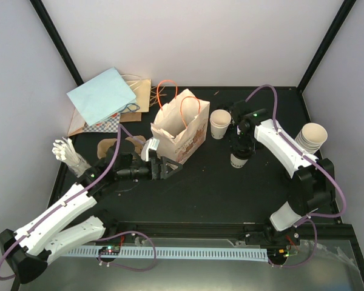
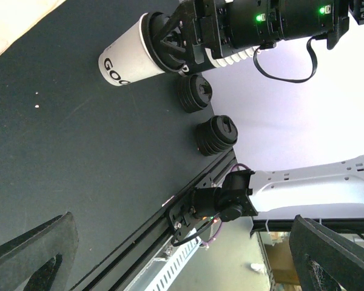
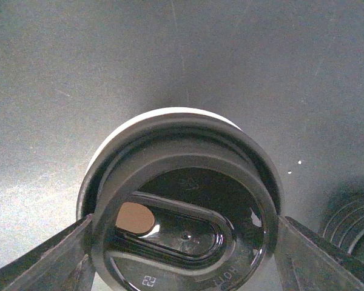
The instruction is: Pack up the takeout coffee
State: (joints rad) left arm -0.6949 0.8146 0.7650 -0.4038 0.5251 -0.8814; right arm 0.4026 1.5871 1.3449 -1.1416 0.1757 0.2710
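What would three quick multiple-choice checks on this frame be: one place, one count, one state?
1. Where does the lidless cup stand?
A beside the paper bag, on its right in the top view; B inside it; C between the left arm's fingers.
2. How many stacks of black lids does the left wrist view show?
A one; B two; C four.
3. The left gripper is:
A shut on a cup; B shut on a bag handle; C open, empty.

Key: 1 A, the cup stands just outside the bag's right wall. 2 B, two stacks sit side by side. 3 C, its fingers are spread with nothing between them.
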